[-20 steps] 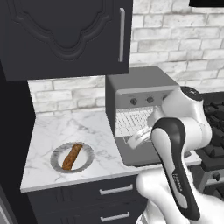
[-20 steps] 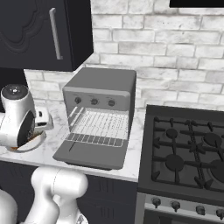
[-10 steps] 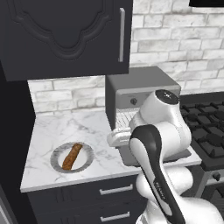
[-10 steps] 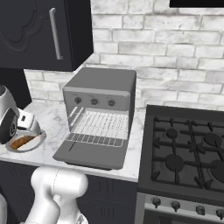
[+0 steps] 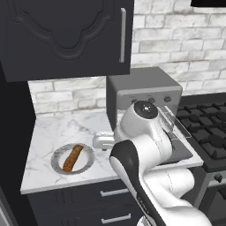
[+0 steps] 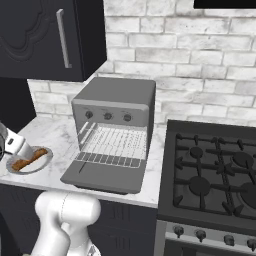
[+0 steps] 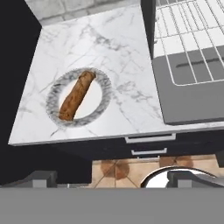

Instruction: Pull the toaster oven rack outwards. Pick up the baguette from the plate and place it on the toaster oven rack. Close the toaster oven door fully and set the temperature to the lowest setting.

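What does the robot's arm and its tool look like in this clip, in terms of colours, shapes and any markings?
The arm is built of glossy white rounded shells with dark grey to black bands at the joints. One joint ends in a round dark cap with a small pale mark at its centre. No cables show. The tool has two small dark grey, blocky finger tips.

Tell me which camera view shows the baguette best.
The hand view: it looks straight down on the baguette, whole and unobstructed on the plate. The left base view shows it smaller and oblique. In the right base view it sits at the picture's edge, partly covered by the robot.
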Controlling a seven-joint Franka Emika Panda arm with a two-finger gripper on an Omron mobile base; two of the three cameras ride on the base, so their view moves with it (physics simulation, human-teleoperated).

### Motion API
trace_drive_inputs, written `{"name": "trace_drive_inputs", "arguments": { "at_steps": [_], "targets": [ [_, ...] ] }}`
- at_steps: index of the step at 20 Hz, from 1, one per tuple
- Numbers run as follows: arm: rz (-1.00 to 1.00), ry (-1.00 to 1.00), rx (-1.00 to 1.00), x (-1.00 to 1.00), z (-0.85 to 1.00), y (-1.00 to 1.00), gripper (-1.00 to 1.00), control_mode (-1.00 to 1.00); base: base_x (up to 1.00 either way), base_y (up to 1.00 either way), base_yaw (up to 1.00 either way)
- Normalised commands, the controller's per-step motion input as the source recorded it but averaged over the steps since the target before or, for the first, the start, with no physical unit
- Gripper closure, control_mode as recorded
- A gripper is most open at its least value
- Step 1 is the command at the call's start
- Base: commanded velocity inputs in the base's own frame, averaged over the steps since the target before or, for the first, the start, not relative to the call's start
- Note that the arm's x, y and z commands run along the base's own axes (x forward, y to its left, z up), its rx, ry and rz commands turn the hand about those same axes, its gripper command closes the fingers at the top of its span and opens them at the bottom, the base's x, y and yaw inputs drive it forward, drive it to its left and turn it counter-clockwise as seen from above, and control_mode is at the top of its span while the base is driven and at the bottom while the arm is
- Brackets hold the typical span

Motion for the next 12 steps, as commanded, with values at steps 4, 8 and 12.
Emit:
{"name": "trace_drive_inputs", "arguments": {
  "at_steps": [4,8,12],
  "targets": [
    [0.0,0.09,0.03,0.37,-0.07,0.18,-1.0,-1.0,0.0,0.0,0.0],
    [0.0,0.15,0.01,0.47,-0.19,0.19,-1.0,-1.0,0.0,0.0,0.0],
    [0.0,0.18,0.0,0.51,-0.31,0.44,-1.0,-1.0,0.0,0.0,0.0]
  ]
}}
